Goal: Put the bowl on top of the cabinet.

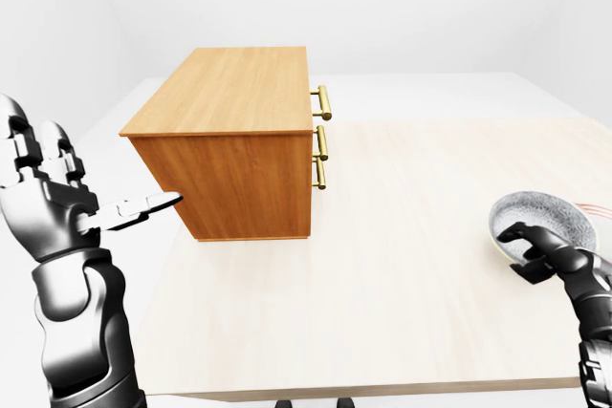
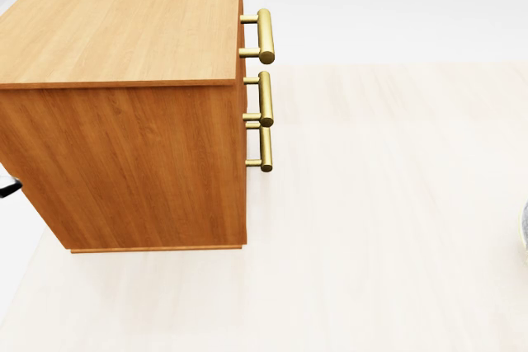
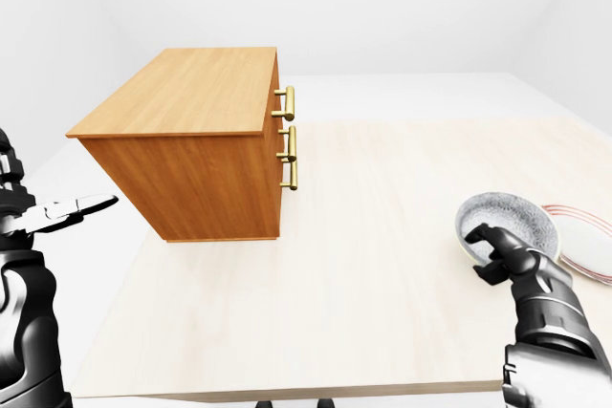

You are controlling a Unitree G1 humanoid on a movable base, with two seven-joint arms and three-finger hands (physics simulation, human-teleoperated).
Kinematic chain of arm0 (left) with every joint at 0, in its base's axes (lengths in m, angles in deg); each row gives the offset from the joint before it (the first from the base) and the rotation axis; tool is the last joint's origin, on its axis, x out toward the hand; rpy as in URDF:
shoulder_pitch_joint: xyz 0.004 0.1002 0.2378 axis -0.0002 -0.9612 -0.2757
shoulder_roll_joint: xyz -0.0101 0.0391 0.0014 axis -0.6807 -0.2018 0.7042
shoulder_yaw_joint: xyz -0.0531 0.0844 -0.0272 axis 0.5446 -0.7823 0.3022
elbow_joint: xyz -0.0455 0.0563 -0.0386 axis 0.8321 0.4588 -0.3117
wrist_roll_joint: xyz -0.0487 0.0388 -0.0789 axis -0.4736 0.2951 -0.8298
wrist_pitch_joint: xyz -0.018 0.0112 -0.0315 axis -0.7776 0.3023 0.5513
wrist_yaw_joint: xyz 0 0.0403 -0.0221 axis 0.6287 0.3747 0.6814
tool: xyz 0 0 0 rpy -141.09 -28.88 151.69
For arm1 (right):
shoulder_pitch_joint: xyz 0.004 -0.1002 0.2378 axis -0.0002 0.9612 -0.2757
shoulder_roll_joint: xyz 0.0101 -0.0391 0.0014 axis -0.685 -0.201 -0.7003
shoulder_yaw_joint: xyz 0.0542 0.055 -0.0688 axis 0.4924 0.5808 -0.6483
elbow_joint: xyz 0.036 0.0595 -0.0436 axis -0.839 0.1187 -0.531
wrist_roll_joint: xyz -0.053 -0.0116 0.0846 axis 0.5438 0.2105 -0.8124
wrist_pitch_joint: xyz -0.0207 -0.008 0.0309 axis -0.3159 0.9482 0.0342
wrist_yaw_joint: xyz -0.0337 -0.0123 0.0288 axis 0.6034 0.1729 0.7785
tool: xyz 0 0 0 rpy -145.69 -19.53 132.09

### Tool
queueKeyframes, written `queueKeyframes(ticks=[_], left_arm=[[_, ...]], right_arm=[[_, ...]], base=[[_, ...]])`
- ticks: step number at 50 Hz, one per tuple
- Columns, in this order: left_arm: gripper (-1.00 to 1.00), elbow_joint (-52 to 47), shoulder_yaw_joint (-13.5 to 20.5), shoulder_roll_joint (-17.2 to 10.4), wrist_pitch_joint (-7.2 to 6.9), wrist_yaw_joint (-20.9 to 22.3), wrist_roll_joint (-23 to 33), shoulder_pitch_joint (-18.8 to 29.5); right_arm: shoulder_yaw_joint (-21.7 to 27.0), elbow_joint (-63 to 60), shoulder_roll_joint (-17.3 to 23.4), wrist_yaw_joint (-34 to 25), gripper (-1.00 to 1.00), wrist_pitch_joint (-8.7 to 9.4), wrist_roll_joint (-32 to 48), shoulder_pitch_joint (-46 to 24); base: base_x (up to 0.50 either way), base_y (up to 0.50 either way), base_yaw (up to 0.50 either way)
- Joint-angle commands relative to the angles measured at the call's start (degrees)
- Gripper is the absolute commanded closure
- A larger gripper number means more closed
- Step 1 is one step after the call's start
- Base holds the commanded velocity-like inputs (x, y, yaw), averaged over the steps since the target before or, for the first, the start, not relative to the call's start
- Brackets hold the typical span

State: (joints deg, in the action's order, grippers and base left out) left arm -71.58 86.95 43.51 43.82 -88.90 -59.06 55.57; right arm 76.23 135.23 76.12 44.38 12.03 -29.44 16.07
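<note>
Right hand (image 3: 505,257) clamps the rim of the grey speckled round bowl (image 3: 509,217); lift level, clearing the orange-brown wooden cabinet (image 3: 182,93); left hand (image 1: 46,188) spread open.

In the left-eye view, cabinet (image 1: 239,112) stands left on the table (image 1: 402,265), bowl (image 1: 547,212) right.
</note>
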Motion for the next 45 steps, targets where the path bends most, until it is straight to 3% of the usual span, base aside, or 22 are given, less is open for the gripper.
queueKeyframes(ticks=[1,21,26,29,32,34,35,38,39,41,45], left_arm=[[-1.00,1.33,-0.55,0.31,0.00,-0.82,0.22,0.41],[-1.00,2.18,-0.74,0.25,0.00,-0.80,0.44,0.65],[-1.00,1.96,-0.86,0.27,0.00,-0.88,0.49,0.66],[-1.00,1.58,-0.91,0.33,0.00,-0.88,0.54,0.57],[-1.00,1.51,-0.92,0.41,0.00,-0.88,0.60,0.54],[-1.00,1.58,-1.22,0.60,0.00,-0.85,0.84,0.42],[-1.00,1.51,-1.19,0.61,0.00,-0.79,0.79,0.39],[-1.00,1.38,-1.08,0.57,0.00,-0.79,0.74,0.44],[-1.00,1.38,-1.03,0.56,0.00,-0.76,0.70,0.48],[-1.00,1.31,-0.92,0.54,0.00,-0.74,0.61,0.47],[-1.00,1.37,-1.02,0.67,0.00,-0.71,0.63,0.38]], right_arm=[[-1.18,1.10,-1.07,-0.46,1.00,-0.92,-0.71,0.26],[-0.64,-0.53,0.22,-1.56,1.00,-0.47,-0.95,-0.75],[0.09,-7.90,3.85,-7.08,1.00,1.94,1.64,-6.63],[-1.49,-12.33,7.59,-14.88,1.00,5.09,7.75,-19.21],[-2.99,-10.64,7.98,-19.16,1.00,5.72,13.17,-31.55],[-5.53,-7.97,7.24,-20.45,1.00,4.63,18.38,-40.00],[-7.36,-5.40,5.41,-21.38,1.00,4.80,21.65,-48.17],[-8.73,-0.85,1.73,-20.81,1.00,3.69,27.11,-58.19],[-10.43,0.80,-1.17,-21.14,1.00,3.34,29.85,-63.89],[-11.05,2.69,-3.84,-21.08,1.00,2.34,32.82,-68.38],[-11.20,4.91,-10.06,-20.70,1.00,2.30,36.48,-75.32]], base=[[0.00,0.00,0.00],[0.00,0.00,0.00],[0.00,0.00,0.00],[0.00,0.00,0.00],[0.00,0.00,0.00],[0.00,0.00,0.00],[0.00,0.00,0.00],[0.00,0.00,0.00],[0.00,0.00,0.00],[0.00,0.00,0.00],[0.00,0.00,0.00]])
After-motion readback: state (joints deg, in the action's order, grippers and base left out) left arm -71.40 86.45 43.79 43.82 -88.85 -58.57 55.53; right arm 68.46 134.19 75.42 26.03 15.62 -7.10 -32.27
